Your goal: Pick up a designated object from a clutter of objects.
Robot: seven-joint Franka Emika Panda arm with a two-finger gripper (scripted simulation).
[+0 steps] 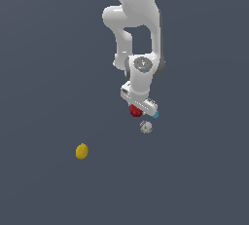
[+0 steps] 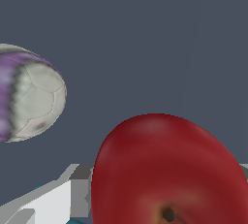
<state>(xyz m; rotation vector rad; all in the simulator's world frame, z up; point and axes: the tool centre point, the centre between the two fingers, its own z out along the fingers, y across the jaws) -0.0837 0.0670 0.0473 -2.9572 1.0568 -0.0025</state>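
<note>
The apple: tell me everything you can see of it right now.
The apple is glossy, dark red and round, its stem dimple facing the wrist camera. In the exterior view it sits directly under the claw, partly hidden by it. A pale finger lies close beside it; contact can't be confirmed. The ball lies nearby, apart from it.

The exterior view looks down on me from high and far off. My wrist view sits very close, filled by the apple and ball; both views share these.
</note>
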